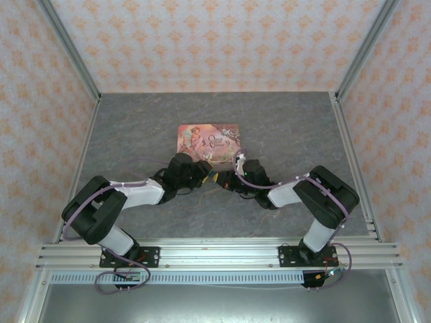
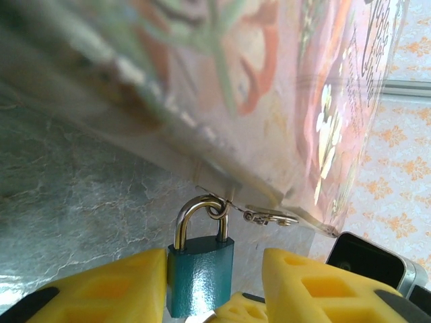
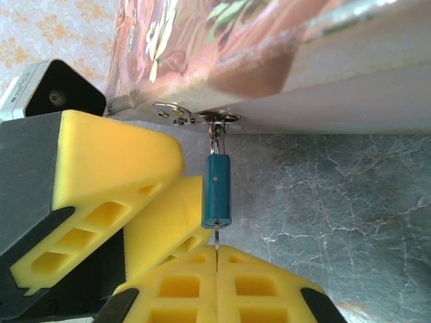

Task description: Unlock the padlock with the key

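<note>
R fingers (image 3: 178,288) pinch key (image 3: 217,247) in padlock (image 3: 217,192).

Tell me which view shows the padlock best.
Left wrist: padlock seen face-on, shackle hooked on the tin's clasp. Right wrist shows it edge-on, key below. Top view: too small to make out.

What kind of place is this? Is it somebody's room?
Probably a robot test booth, not a bedroom: two black-and-white robot arms bolted to a silver metal rail, a grey stone-look tabletop, and orange-patterned wallpaper panels in a metal frame.
</note>
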Robot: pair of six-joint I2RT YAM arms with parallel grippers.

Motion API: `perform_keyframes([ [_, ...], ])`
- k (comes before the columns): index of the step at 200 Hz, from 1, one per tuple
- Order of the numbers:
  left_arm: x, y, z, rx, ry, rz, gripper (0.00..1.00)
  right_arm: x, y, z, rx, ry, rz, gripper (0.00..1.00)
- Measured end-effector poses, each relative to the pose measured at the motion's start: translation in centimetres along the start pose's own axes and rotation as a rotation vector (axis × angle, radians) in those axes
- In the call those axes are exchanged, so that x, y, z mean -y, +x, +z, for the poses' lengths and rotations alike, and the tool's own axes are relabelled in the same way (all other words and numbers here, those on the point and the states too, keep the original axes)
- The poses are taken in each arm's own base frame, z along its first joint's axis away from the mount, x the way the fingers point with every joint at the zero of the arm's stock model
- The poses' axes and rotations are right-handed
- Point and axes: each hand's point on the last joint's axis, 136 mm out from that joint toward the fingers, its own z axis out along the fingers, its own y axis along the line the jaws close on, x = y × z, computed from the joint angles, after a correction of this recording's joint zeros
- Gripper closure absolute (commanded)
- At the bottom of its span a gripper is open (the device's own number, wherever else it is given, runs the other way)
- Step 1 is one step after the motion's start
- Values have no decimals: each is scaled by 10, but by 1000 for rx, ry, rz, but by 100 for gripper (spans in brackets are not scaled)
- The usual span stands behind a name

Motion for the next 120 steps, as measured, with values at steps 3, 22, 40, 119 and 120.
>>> perform_keyframes([
  [3, 0, 0, 0, 0, 2, 0, 61, 0, 0, 0, 1, 1, 2, 100],
  [22, 1, -1, 1, 3, 5, 1, 61, 1, -1, 0, 5, 1, 14, 100],
  [40, 1, -1, 2, 6, 5, 1, 53, 0, -1, 1, 6, 0, 24, 100],
  [119, 0, 4, 8, 17, -11, 4, 75, 0, -2, 0, 12, -1, 49, 100],
  [120, 0, 4, 8, 18, -12, 4, 75, 0, -3, 0, 14, -1, 50, 100],
])
